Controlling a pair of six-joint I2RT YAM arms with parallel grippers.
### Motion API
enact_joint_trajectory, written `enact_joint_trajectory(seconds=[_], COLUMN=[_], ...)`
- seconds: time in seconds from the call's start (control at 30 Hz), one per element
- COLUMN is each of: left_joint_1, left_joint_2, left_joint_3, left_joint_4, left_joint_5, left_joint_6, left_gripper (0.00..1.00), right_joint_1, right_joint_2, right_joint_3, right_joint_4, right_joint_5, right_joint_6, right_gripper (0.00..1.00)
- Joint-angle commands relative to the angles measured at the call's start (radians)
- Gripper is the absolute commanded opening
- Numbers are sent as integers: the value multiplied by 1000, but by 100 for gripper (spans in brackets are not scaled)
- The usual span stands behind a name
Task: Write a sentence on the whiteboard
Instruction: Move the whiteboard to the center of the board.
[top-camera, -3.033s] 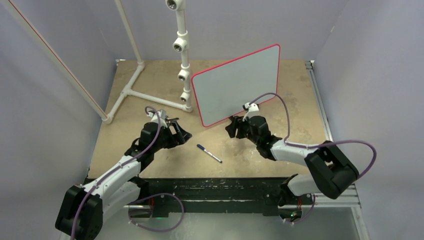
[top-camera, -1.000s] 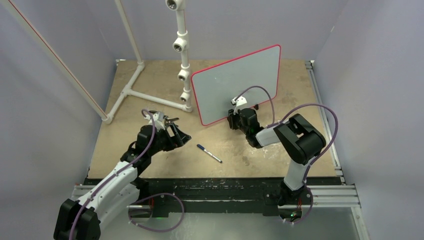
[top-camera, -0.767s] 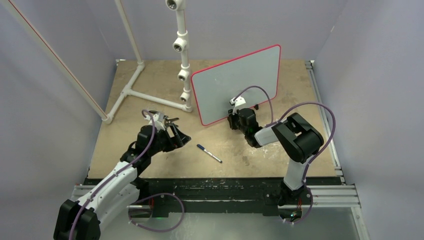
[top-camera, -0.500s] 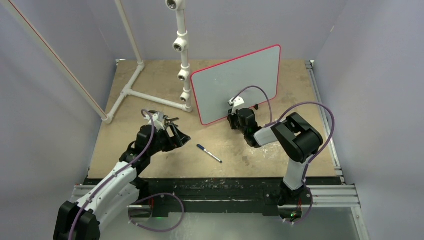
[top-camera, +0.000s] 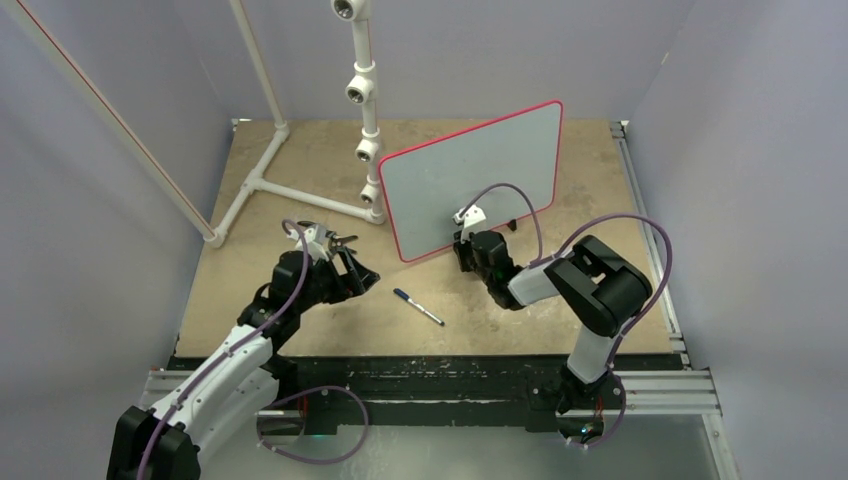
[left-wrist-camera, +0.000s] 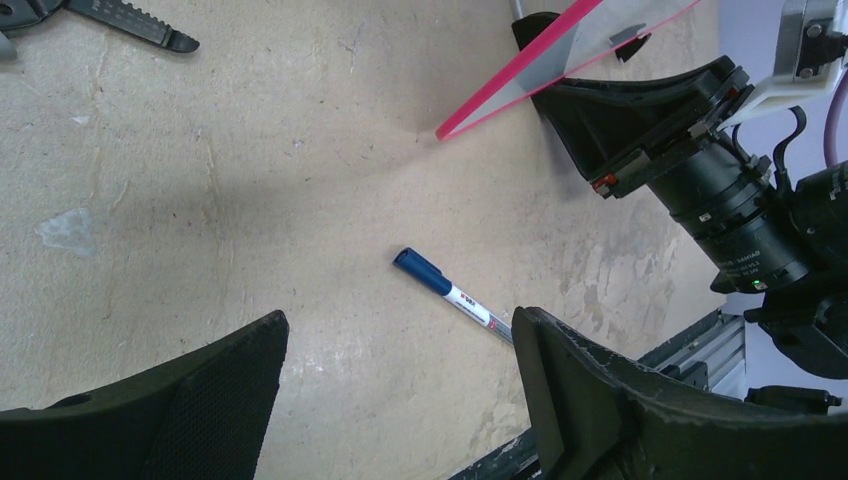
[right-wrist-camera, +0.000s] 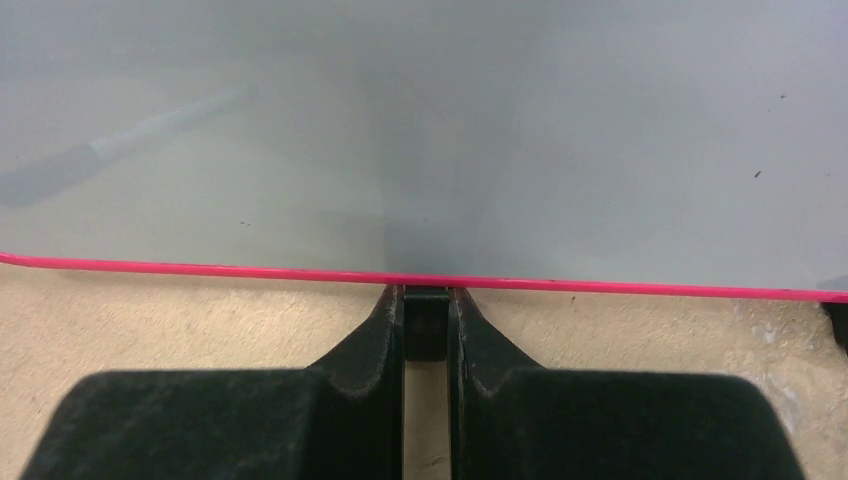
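Note:
The whiteboard (top-camera: 470, 180) stands upright on the table, pale grey with a thin red frame; its face (right-wrist-camera: 420, 130) is blank, and no sentence is in view. My right gripper (top-camera: 462, 250) sits low at the board's bottom edge. It (right-wrist-camera: 426, 300) is shut on a small black foot (right-wrist-camera: 426, 325) under the red frame. A blue-capped marker (top-camera: 418, 307) lies loose on the table in front of the board. My left gripper (left-wrist-camera: 400, 318) hovers open just left of the marker (left-wrist-camera: 450, 292), holding nothing.
A white pipe frame (top-camera: 300, 190) and an upright post with fittings (top-camera: 362, 90) stand at the back left, close to the board's left edge. A dark serrated metal piece (left-wrist-camera: 130, 25) lies near my left gripper. A metal rail (top-camera: 640, 220) runs along the table's right side.
My right gripper has closed on the board's foot. The whiteboard has shifted slightly toward the near left. The left arm and the marker have stayed put.

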Motion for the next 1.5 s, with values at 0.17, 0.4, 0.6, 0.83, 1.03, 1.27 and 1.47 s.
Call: enact_joint_trajectory(seconds=[0.17, 0.4, 0.6, 0.83, 1.03, 1.27, 1.47], left_joint_1=[-5, -5, -5, -5, -5, -5, -5], left_joint_2=[-31, -80, -95, -93, -100, -101, -94], left_joint_3=[57, 57, 62, 73, 100, 207, 309], left_joint_4=[-17, -46, -66, -73, -107, -220, -324], left_joint_5=[-12, -27, -34, -39, -47, -75, -91], left_joint_6=[31, 25, 28, 32, 48, 125, 245], left_gripper=[82, 82, 83, 83, 86, 87, 87], right_joint_1=[106, 167, 205, 219, 220, 234, 281], right_joint_2=[-33, 2, 40, 43, -37, -250, -411], right_joint_3=[-3, 36, 71, 104, 85, 6, -11], right_joint_4=[29, 30, 30, 8, -62, -194, -381], right_joint_5=[31, 37, 39, 52, 65, 37, -108], right_joint_6=[33, 38, 35, 51, 90, 143, 186], right_gripper=[0, 0, 0, 0, 35, 55, 61])
